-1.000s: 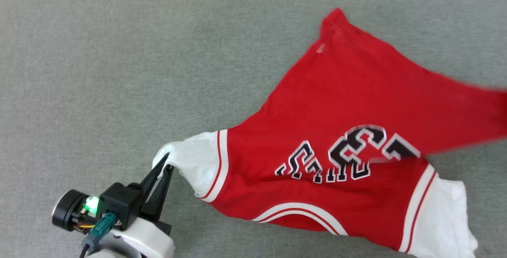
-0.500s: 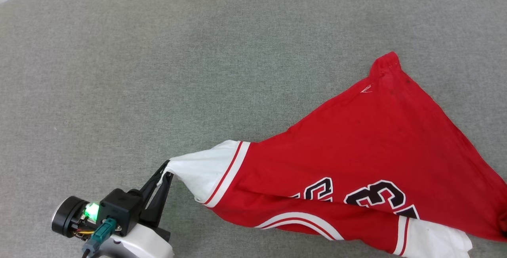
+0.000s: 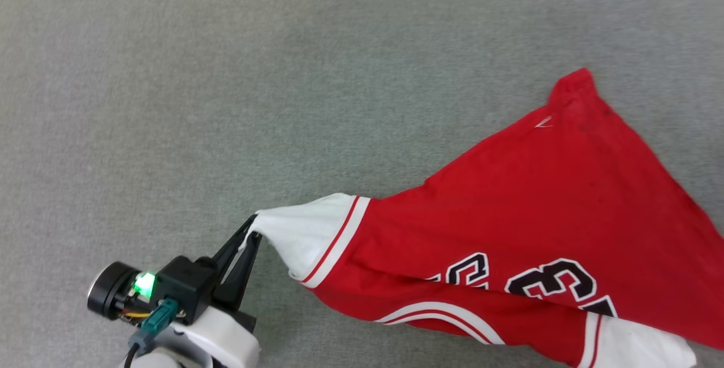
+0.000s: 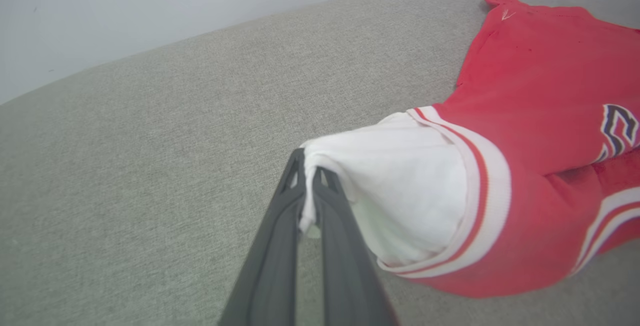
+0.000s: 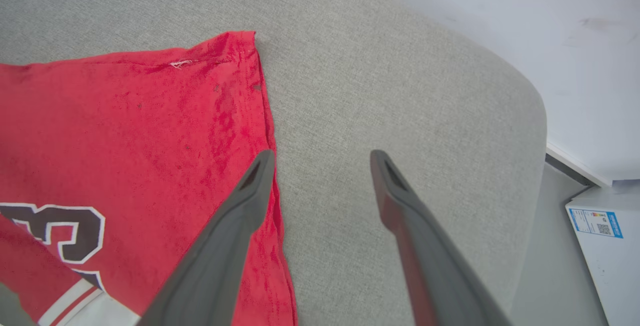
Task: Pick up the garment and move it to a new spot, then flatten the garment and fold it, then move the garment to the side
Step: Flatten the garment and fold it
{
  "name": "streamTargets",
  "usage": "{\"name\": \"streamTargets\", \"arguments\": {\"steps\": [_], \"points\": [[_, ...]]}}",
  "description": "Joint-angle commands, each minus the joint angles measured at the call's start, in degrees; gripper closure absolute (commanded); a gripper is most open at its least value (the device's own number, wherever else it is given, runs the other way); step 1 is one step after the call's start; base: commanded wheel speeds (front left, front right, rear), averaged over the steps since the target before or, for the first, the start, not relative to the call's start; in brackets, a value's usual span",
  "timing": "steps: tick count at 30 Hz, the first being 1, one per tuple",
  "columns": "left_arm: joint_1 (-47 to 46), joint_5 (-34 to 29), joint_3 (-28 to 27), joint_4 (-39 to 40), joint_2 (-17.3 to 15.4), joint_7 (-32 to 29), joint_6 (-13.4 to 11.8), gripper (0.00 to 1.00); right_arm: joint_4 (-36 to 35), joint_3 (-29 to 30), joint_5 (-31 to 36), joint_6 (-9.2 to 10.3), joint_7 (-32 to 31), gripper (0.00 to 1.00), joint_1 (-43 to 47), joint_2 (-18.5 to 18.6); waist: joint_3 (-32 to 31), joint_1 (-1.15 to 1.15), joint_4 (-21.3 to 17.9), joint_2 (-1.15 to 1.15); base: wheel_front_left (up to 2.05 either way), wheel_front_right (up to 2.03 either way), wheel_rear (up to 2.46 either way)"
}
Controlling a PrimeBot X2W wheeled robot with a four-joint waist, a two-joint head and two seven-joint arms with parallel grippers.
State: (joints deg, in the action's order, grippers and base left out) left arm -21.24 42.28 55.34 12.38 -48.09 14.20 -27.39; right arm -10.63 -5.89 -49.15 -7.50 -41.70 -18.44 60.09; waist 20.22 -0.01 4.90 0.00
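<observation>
The left tool (image 3: pixel 251 233) stays pinched on the tip of the jersey's (image 3: pixel 509 215) white sleeve (image 3: pixel 300 232), at the lower left of the grey bench (image 3: pixel 226 74). The red body, blurred and stretched rightward a second ago, now lies slack, with a fold hiding half its lettering. The right tool (image 5: pixel 322 158) is spread wide by the jersey's right edge.

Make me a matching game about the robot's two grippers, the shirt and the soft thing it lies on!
Things:
1. left gripper
2. right gripper
3. garment
4. padded surface

States:
a. grey
b. open, holding nothing
c. mostly red
d. shut on the white sleeve

Pairs: 1-d, 2-b, 3-c, 4-a.
</observation>
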Motion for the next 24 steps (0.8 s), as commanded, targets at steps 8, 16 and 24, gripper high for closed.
{"name": "streamTargets", "arguments": {"steps": [8, 16, 24], "points": [[-4.9, -2.1, 0.4, -0.9, 2.6, -0.5, 1.9, 1.00, 2.8, -12.5, 5.5, 0.02, -16.3, 0.00, -21.9, -6.3, 5.5, 0.01, 4.3, 0.00, 0.00, 0.00, 0.00], [-7.4, -3.2, 0.4, -1.9, 4.9, 0.0, 2.7, 1.00, 15.2, -22.5, 11.0, 0.02, -23.4, 0.00, -35.2, -14.5, 10.3, 0.01, 6.7, 0.00, 0.00, 0.00, 0.00], [-8.3, -3.7, 0.2, -3.6, 6.6, 0.3, 3.6, 1.00, 22.9, -30.7, 8.9, 0.01, -20.2, 0.00, -31.9, -17.2, 12.1, 0.01, 7.7, 0.00, 0.00, 0.00, 0.00]]}}
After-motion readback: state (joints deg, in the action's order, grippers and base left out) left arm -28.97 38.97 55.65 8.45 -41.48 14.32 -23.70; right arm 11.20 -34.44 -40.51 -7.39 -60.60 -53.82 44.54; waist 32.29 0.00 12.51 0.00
